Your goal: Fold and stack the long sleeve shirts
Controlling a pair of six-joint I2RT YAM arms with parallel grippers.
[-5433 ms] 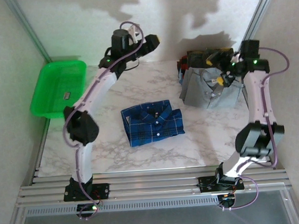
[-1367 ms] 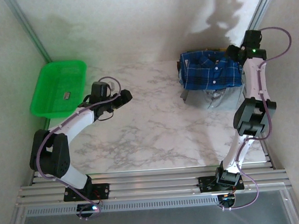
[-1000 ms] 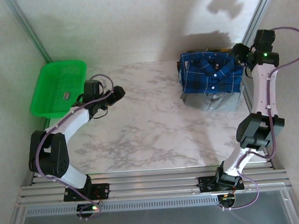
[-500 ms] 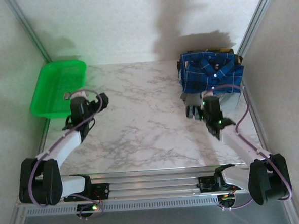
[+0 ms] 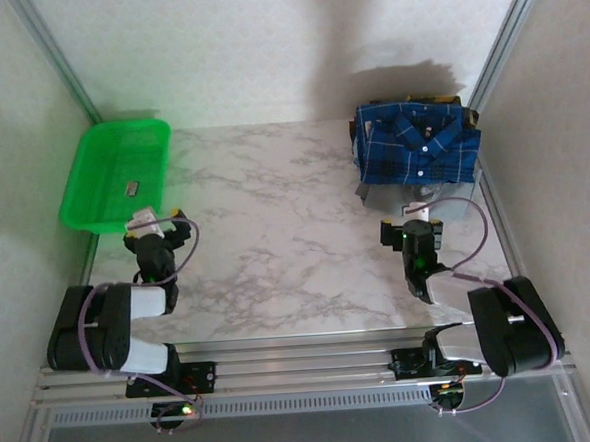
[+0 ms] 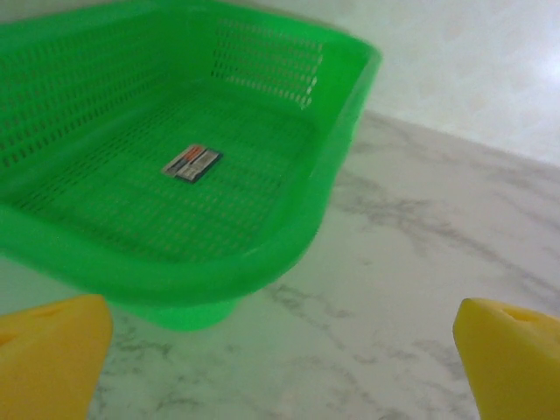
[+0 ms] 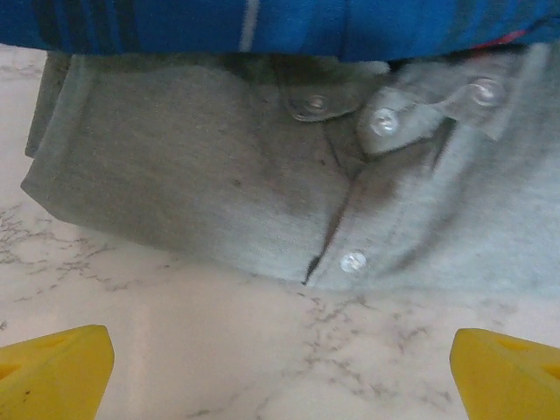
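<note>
From your right gripper [image 7: 280,372], the plaid shirt [image 7: 262,22] atop the grey shirt [image 7: 219,175] lies at twelve o'clock, long axis seemingly nine-to-three. Your left gripper [image 6: 280,363] is farther off; both gape wide, empty.

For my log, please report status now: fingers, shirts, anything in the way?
Both open, empty: left fingers by basket, right fingers facing grey shirt. On it, plaid shirt. Nothing in the way.

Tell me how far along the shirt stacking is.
Done: the folded blue plaid shirt lies on top of the grey shirt in the far-right stack. In hand: nothing; the left gripper and right gripper are open over the table, near their bases. Left: probably nothing to fold; the green basket holds a small label.
</note>
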